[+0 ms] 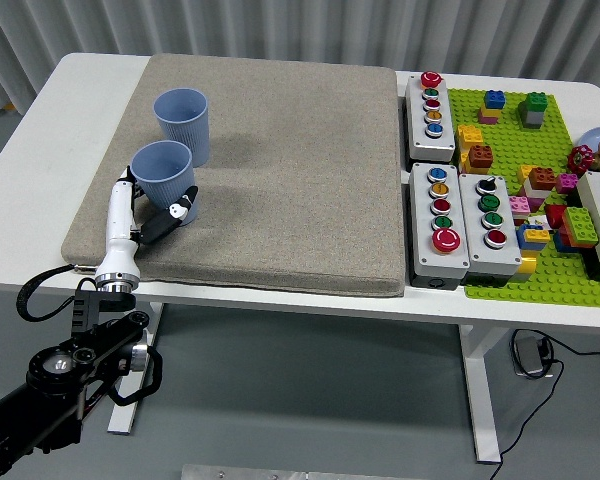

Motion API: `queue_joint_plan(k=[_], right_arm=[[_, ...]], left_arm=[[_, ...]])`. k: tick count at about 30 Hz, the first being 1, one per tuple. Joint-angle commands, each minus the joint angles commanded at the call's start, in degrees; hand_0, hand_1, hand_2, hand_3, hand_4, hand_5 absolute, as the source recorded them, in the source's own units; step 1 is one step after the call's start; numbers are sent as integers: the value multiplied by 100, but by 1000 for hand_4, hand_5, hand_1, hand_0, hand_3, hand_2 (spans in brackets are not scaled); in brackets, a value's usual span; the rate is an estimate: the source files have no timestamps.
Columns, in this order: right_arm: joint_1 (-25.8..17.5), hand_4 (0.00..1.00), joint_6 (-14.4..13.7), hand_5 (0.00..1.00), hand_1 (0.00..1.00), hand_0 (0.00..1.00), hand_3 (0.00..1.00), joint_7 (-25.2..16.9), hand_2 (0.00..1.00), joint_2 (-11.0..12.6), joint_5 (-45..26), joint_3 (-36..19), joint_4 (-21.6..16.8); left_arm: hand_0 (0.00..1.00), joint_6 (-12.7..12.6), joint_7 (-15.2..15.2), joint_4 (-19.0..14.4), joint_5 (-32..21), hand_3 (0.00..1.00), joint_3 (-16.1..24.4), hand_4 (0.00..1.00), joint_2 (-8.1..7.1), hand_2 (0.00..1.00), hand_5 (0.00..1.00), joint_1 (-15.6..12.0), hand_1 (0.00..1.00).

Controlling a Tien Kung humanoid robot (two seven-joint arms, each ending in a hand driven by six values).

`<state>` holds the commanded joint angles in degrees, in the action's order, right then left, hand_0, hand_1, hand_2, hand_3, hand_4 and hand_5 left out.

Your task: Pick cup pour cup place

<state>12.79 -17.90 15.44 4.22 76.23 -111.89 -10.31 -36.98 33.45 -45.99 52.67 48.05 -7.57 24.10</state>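
While the near cup is being released, the scene is logged as follows.

Left hand (152,212): fingers are opening around the lower body of the near blue cup (162,172), a white one at its left side and dark ones at its lower right; the cup is upright.
Near blue cup position: at the left part of the grey mat (280,170), base hidden by the fingers, so whether it is lifted clear cannot be told.
Far blue cup (183,123): upright on the mat, just beyond the near cup, apart from it.
Right hand: not seen.
Cup contents: cannot be made out.
Task stage: the pick is judged done; pouring into the far cup is judged done too, with the hand letting go; whether the cup is fully set down cannot be told.
Surroundings: button boxes (430,103) and a green brick baseplate (510,150) are noted at the right of the white table (40,130), well apart from both cups.
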Motion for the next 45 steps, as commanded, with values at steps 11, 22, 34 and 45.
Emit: queue_joint_plan(k=[11, 22, 34, 45], right_arm=[[33, 2, 0, 68, 594, 673, 573, 0, 552, 3, -40, 20, 0], [21, 2, 0, 70, 594, 673, 573, 7, 552, -3, -23, 12, 0], [13, 2, -3, 68, 594, 673, 573, 3, 552, 1, -35, 25, 0], [-46, 2, 4, 64, 593, 671, 570, 8, 550, 0, 19, 7, 0]], left_arm=[[667, 0, -24, -53, 132, 837, 23, 915, -13, 836, 452, 6, 714], [704, 0, -145, -69, 325, 877, 63, 922, 0, 885, 449, -79, 764], [858, 0, -441, -173, 878, 998, 278, 985, 0, 998, 499, -208, 928], [923, 0, -549, -374, 1145, 998, 478, 998, -39, 998, 538, -446, 967]])
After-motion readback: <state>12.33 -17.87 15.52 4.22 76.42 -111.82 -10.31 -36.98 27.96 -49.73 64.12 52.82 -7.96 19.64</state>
